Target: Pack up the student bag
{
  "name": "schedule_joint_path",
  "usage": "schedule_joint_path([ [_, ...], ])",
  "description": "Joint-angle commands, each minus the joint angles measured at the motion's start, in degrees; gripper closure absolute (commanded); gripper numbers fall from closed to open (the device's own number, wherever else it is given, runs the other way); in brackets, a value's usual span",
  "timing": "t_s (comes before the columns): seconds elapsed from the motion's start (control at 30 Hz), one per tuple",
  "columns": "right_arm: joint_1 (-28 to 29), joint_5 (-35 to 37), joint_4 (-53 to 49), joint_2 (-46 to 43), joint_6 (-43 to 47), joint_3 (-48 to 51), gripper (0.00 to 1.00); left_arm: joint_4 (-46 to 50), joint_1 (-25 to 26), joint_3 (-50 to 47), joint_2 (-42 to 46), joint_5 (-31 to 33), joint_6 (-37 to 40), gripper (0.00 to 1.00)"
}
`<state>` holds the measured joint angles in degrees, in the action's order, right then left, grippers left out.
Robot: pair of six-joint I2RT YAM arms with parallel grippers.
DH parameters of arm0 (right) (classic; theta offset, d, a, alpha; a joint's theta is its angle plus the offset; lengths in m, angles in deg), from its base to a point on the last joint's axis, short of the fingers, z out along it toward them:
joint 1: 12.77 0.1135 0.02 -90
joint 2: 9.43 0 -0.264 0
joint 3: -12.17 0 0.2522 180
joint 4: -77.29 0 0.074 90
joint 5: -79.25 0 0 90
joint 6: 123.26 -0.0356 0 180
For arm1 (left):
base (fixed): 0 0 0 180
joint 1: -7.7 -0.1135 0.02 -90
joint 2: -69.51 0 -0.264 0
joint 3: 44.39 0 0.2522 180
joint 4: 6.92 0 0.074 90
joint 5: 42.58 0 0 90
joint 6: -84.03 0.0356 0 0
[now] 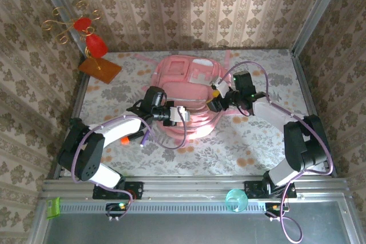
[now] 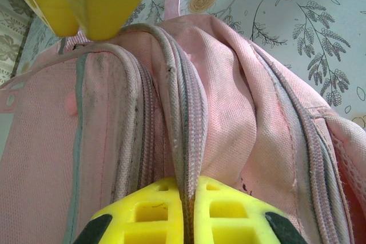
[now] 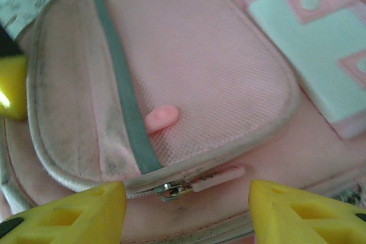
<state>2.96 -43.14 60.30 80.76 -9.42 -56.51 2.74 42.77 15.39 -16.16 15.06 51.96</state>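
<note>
The student bag, pink with white patches, lies in the middle of the table. My left gripper is at its near edge, and its yellow fingers are shut on a raised zipper band of the student bag. My right gripper hovers over the bag's right side. It is open, with its fingertips either side of a pink zipper pull and metal slider below a front pocket. Nothing is between its fingers.
A purple marker lies on the floral tablecloth beside the left arm. A wire ornament with red pieces stands on a wooden base at the back left. A teal cup sits on the front rail.
</note>
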Motion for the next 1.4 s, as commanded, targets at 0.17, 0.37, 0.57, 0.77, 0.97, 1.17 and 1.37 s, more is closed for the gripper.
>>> schedule_joint_path([
  [0.17, -2.5, -4.6, -4.6, 7.5, 18.5, -5.9, 0.45, 2.9, -0.2, 2.1, -0.2, -4.0, -0.3, 1.00],
  [0.37, -2.4, -6.3, -5.1, 10.0, 21.9, -6.7, 0.44, 2.7, 0.0, 2.1, -0.4, -3.9, -0.2, 1.00],
  [0.57, -0.7, -6.5, -9.0, 12.5, 24.4, -8.4, 0.48, 1.6, 0.6, 2.7, -1.2, -3.6, -0.3, 1.00],
  [0.77, 0.6, -2.1, -12.6, 15.3, 27.1, -10.0, 0.52, 0.7, 1.2, 2.9, -1.7, -3.4, -0.3, 1.00],
  [0.97, 1.1, -1.0, -4.8, 12.7, 25.6, -5.6, 0.72, 0.6, 1.6, 2.9, -1.8, -3.1, -0.3, 1.00],
  [1.17, 1.0, -0.2, 2.4, 7.7, 23.3, -0.6, 0.90, 0.1, 1.7, 2.4, -2.1, -2.5, -0.6, 1.00],
  [1.37, 0.8, -1.7, 7.0, 4.0, 20.5, 3.2, 1.00, -0.1, 1.9, 2.5, -2.5, -2.3, -0.7, 1.00],
])
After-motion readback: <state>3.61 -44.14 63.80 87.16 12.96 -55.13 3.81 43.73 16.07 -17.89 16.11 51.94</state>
